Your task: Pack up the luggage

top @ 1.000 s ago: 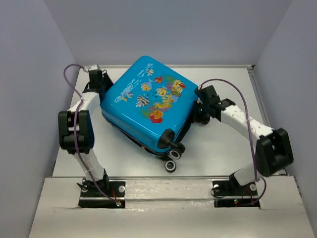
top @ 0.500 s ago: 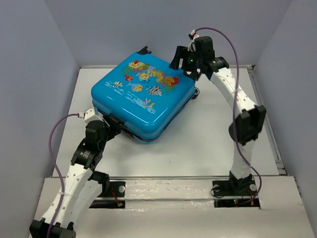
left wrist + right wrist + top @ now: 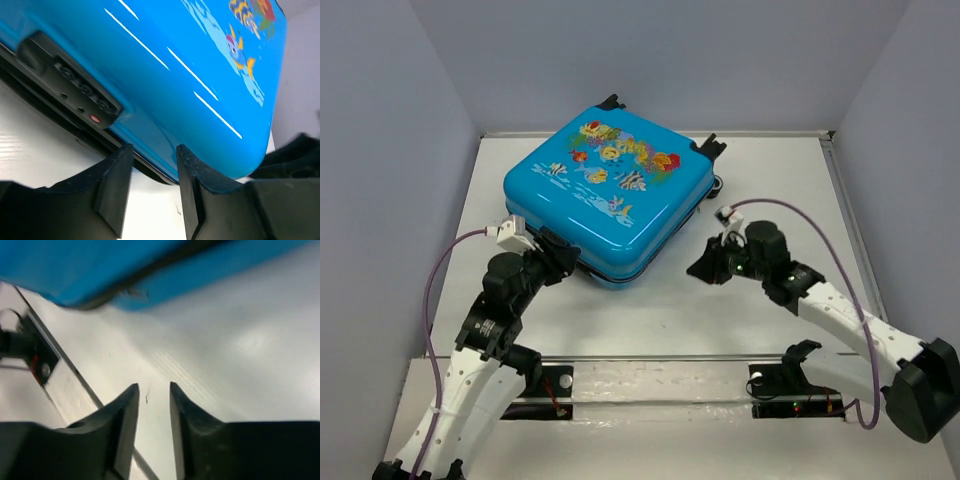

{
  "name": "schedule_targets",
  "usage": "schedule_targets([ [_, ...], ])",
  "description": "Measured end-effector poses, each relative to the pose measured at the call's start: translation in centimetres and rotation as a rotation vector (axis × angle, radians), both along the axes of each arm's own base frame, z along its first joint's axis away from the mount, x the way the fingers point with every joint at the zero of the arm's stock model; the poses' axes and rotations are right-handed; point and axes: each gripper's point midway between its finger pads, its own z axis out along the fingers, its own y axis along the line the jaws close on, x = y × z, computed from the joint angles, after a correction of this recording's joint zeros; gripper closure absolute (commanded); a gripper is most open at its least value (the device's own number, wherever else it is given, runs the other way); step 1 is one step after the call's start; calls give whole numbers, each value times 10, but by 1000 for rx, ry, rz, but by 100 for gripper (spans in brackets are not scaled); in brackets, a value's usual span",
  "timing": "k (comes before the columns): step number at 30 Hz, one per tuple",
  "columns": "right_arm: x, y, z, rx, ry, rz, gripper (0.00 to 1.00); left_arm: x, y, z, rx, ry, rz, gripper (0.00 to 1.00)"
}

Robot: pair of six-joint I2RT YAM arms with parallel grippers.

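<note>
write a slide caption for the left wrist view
Left gripper, fingers slightly apart, close to the blue luggage seam beside its combination lock.

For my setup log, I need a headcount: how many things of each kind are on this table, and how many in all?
Blue suitcase: 1
Robot grippers: 2, the left gripper and the right gripper
Total: 3
</note>
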Motion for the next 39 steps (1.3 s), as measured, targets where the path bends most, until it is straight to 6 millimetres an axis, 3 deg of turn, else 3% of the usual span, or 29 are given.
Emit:
schedule_targets([
  [1, -11, 2, -37, -53, 66, 23, 47, -2, -5, -3, -5, 9, -20, 50],
  [3, -27, 11, -74, -120, 129, 80, 44, -4, -12, -10, -12, 25, -53, 50],
  [7, -30, 45, -93, -161, 57, 175, 39, -3, -27, -25, -7, 67, -101, 50],
  [11, -6, 62, -94, -122, -47, 148, 37, -5, -39, -46, 18, 137, -145, 50],
  [17, 29, 77, -97, -57, -190, 70, 40, -4, -47, -52, 33, 151, -162, 51],
  [20, 40, 81, -91, -24, -249, 40, 47, -3, -46, -52, 38, 147, -151, 51],
  [22, 48, 84, -85, 4, -297, 20, 59, -1, -45, -53, 42, 150, -145, 51],
  [27, 52, 87, -85, 54, -337, 1, 92, 1, -46, -53, 44, 149, -141, 51],
  [33, 49, 86, -84, 115, -322, -29, 93, 4, -54, -56, 48, 153, -137, 51],
  [39, 36, 49, -68, 44, -280, -125, 93, 9, -90, -51, 66, 167, -218, 51],
])
